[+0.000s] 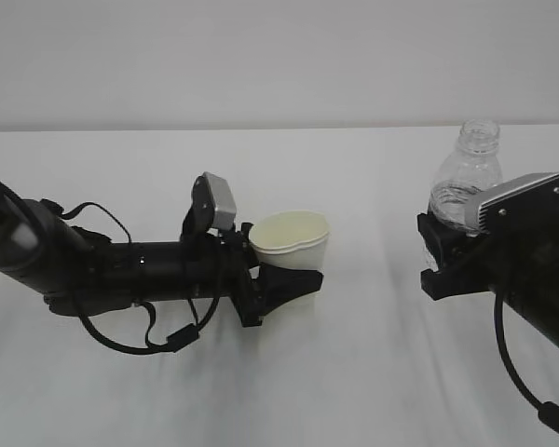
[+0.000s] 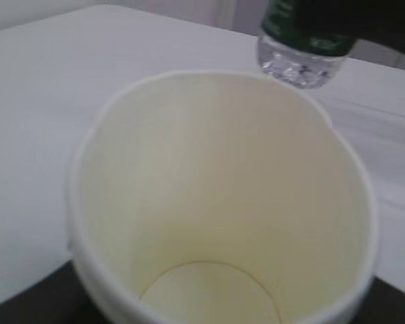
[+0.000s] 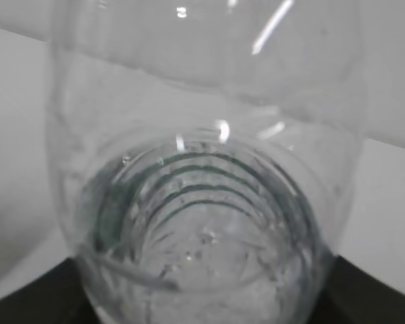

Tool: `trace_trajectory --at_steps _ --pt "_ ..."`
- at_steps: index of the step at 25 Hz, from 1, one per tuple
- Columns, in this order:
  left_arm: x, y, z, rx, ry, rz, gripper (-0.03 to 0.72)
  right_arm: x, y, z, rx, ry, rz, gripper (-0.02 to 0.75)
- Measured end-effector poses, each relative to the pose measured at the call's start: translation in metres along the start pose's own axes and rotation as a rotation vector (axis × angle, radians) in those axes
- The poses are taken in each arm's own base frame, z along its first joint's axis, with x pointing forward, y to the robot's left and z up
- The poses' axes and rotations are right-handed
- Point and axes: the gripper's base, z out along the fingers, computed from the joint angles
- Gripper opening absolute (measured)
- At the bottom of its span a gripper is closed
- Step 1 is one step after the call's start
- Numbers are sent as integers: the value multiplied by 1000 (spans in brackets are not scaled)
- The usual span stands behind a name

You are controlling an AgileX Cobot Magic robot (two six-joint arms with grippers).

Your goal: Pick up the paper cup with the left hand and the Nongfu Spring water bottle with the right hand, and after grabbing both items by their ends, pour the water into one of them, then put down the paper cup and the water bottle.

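Grasping looks done on both sides: cup [image 1: 292,244] and bottle [image 1: 465,176] each sit between jaws, well apart. The bottle is lifted clear of the table [image 1: 354,372]; whether the cup is too I cannot tell. By my reading the pour and the set-down remain, since the cup's cream inside looks dry in the left wrist view and droplets cling inside the bottle in the right wrist view.

Farther back, the left hand [image 1: 293,279] reaches in almost level from the left, its jaws clasping the cup's lower wall; the cup is upright, mouth up.

Nearer the camera on the right, the right hand [image 1: 443,256] comes in from the right edge, jaws closed around the bottle's lower body. The bottle stands upright, capless neck on top.
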Motion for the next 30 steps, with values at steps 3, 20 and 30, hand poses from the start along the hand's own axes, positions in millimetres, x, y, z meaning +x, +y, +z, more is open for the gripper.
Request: trace_trajectory --at_steps 3,20,30 --pt "-6 -13 17 51 -3 14 450 1 0 0 -4 14 0 428" --pt "-17 -20 40 127 52 4 445 -28 -6 -22 -19 79 23 424" --pt "-20 -34 53 228 106 62 441 -42 -9 -37 -35 129 4 422"
